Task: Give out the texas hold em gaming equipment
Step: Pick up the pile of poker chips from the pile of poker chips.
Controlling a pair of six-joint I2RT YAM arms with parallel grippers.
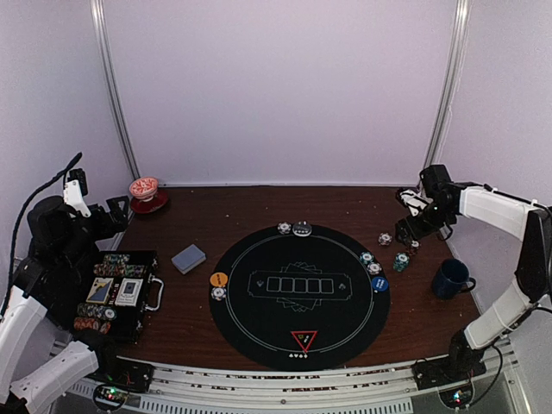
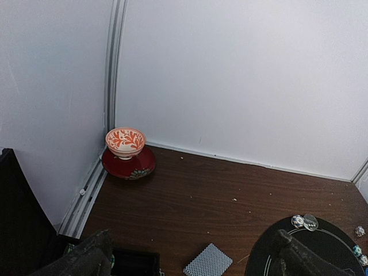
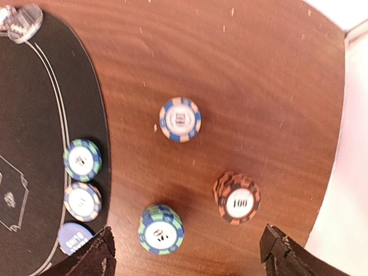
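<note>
Chip stacks point(image 3: 237, 198) on table point(image 3: 259, 86), right gripper point(image 3: 187, 244) spread

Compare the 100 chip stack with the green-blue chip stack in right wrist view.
Colour: the 100 chip stack is orange with dark stripes; the green-blue chip stack is green and blue. Position: the 100 chip stack sits nearer the edge of the table, the green-blue chip stack nearer the black mat. Shared: both stand on bare wood, off the mat.

black round mat point(image 1: 259, 336), orange-black striped chip point(image 3: 237, 198), dark blue mug point(image 1: 450, 279), checkered grey-blue cards point(image 1: 188, 258)
</note>
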